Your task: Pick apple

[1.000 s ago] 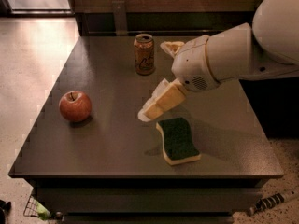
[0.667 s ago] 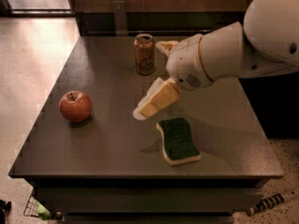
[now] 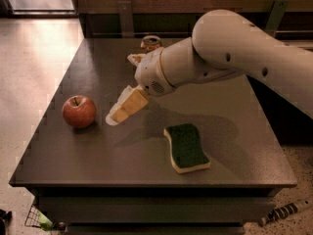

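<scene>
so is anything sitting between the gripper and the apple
Nothing visible does. The gripper is close beside the apple, with only bare table between them. The sponge and can lie off that line.

Claw near the apple; its arm hides the can's body.
</scene>
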`<state>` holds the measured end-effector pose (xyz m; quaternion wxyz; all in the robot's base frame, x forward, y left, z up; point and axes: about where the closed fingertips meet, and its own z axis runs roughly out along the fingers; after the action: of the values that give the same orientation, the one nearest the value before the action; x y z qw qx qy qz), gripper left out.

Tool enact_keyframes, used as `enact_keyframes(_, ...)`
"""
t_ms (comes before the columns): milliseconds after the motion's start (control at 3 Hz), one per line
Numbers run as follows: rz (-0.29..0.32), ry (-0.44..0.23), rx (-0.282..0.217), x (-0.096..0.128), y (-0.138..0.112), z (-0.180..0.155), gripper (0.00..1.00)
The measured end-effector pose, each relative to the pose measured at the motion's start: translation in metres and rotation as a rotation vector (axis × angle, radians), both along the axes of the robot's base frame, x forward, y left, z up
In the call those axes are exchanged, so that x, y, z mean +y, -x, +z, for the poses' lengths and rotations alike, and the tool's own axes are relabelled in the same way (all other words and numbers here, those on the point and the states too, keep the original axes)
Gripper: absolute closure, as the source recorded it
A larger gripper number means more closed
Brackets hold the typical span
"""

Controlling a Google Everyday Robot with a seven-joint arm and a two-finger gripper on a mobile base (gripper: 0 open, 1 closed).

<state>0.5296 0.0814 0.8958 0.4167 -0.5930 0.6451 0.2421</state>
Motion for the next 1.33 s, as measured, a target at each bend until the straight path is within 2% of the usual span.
enact_keyframes(333, 0.037, -0.05, 0.017, 0.025, -0.004, -0.011, 0.0)
enact_keyframes(1000, 0.124, -0.189, 0.078, 0.082, 0.013, -0.045, 0.0)
enact_keyframes(1333, 0.156, -0.24, 0.092, 0.099, 0.021, -0.052, 0.0)
